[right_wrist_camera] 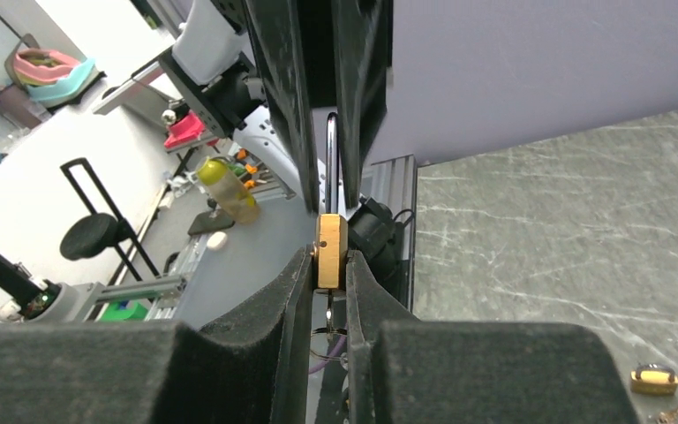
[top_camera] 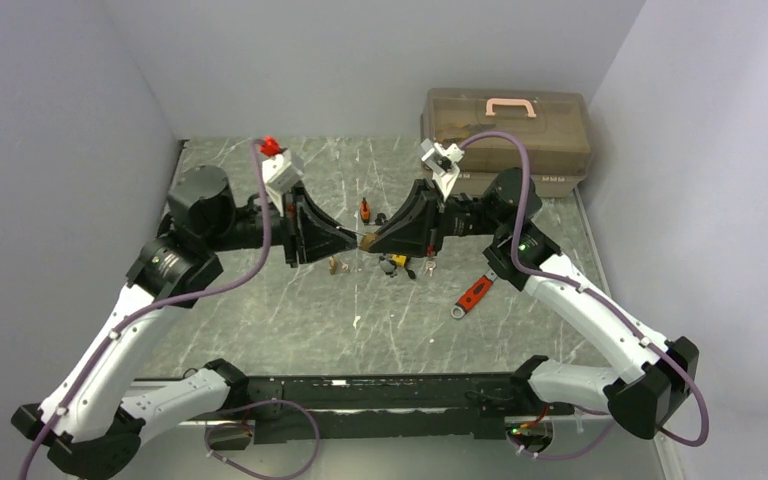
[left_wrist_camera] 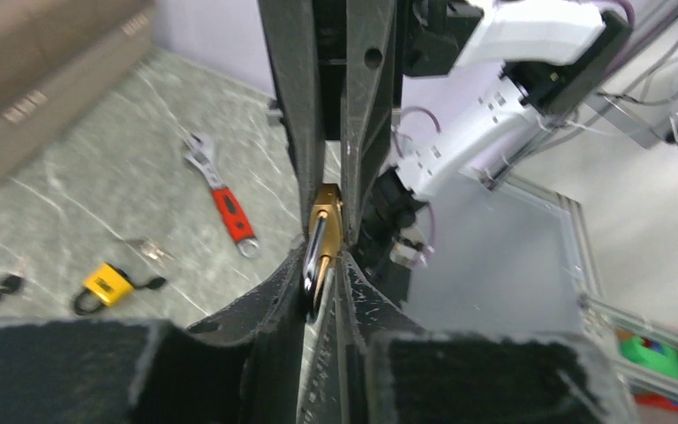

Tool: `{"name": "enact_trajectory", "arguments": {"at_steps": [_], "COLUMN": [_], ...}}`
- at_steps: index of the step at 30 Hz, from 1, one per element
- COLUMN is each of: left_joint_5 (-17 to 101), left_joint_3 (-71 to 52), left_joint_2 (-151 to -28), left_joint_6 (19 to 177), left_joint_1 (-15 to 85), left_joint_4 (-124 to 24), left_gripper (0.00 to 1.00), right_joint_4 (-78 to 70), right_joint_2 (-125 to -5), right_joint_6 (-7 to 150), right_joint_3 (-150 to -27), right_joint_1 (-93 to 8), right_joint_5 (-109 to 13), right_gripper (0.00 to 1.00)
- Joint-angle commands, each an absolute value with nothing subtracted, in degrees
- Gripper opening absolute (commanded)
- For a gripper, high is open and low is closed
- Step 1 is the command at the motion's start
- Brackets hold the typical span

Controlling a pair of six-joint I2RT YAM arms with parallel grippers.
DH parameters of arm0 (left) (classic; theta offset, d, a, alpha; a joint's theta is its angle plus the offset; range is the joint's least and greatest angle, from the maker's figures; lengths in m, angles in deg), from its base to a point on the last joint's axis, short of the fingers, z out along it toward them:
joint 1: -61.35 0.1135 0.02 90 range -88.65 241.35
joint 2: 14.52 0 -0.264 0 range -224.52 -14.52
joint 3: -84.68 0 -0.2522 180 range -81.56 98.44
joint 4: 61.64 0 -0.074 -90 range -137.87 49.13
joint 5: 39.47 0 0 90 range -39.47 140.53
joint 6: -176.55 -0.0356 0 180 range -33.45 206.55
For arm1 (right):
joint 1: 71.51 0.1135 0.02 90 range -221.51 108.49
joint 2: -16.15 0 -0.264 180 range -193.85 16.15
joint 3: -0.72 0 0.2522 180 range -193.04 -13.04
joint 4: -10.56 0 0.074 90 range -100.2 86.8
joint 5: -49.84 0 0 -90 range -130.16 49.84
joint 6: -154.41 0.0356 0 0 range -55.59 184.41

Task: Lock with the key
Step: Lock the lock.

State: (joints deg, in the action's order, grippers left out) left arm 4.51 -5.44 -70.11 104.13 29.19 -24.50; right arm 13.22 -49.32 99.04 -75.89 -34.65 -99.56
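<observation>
Right jaws are clamping the padlock up off the counter, left jaws are slightly open around its shackle, so I'd be pressing straight along the shackle, not twisting.

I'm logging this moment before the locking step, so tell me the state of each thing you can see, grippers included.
brass padlock, held off the table by the right arm; locked or not, cannot tell
left gripper, slightly open around its shackle
right gripper, shut on its body
toolbox, lid shut
red wrench, lying flat on the table
yellow padlock, lying on the table, untouched
</observation>
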Motion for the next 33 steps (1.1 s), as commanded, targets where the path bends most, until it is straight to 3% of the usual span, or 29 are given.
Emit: {"name": "enact_trajectory", "arguments": {"at_steps": [1,7,16,21,24,28,31,33], "left_joint_5": [4.49,6.33,7.26,6.53,6.28,5.87,5.47,6.79], "left_joint_3": [-4.69,-2.35,-0.22,-0.26,-0.50,-0.54,-0.85,-0.67], "left_joint_2": [-71.65,-71.43,-69.53,-69.72,-70.29,-70.99,-71.00,-70.67], "left_joint_6": [102.51,101.68,99.03,99.97,100.38,100.78,101.07,101.22], "left_joint_1": [26.64,26.89,28.32,28.92,28.94,28.92,28.97,29.01], "left_joint_4": [-19.74,-18.66,-16.02,-17.28,-17.82,-17.93,-18.09,-17.81], "left_gripper": [0.25,0.16,0.45,0.48,0.40,0.02,0.00,0.00], "right_joint_4": [19.89,17.60,16.10,16.58,16.05,15.29,14.88,13.54], "right_joint_2": [-49.94,-48.64,-46.87,-47.17,-47.28,-47.13,-47.09,-46.76], "right_joint_6": [100.54,99.15,98.31,99.05,98.67,98.21,97.76,96.64], "right_joint_3": [-78.60,-77.28,-74.49,-74.36,-74.55,-74.68,-74.43,-73.98], "right_joint_1": [-33.39,-33.37,-33.37,-33.15,-32.96,-32.88,-32.81,-32.81], "right_joint_5": [-95.82,-96.18,-97.41,-99.23,-99.53,-99.04,-98.37,-96.87], "right_gripper": [0.00,0.00,0.00,0.00,0.00,0.00,0.02,0.22]}}
